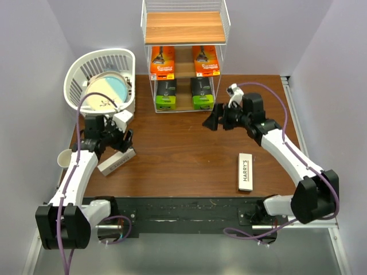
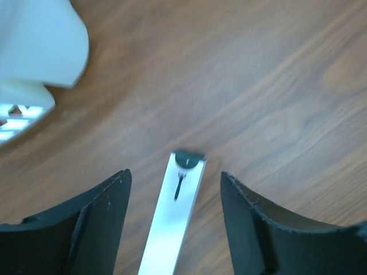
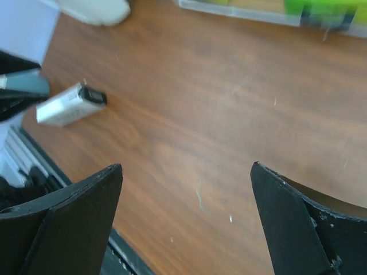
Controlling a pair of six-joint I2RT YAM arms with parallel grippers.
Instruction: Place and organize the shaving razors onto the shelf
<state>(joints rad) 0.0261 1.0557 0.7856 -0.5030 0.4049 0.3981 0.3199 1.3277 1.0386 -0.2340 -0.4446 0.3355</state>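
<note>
Left pincer (image 2: 173, 175) open – matte black fingers (image 2: 86, 229) straddle slim white box (image 2: 171, 223), near end cut off. Right pincer (image 3: 186, 167) wide, empty, over wood-grain tabletop (image 3: 229, 103). HARRY'S box (image 1: 245, 172) flat on it; orange packs (image 1: 162, 62), green packs (image 1: 165, 94) on wire shelf (image 1: 183, 27) – print blurred.

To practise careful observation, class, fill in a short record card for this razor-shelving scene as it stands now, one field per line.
Shelf: three-tier rack at the table's far edge
Middle tier: two orange packs
Lower tier: two black-and-green packs
On table: two white HARRY'S boxes
Left fingers: open, straddling a white HARRY'S box, not touching it
Right fingers: open, empty, over bare table
Not yet shelved: both white boxes
</note>
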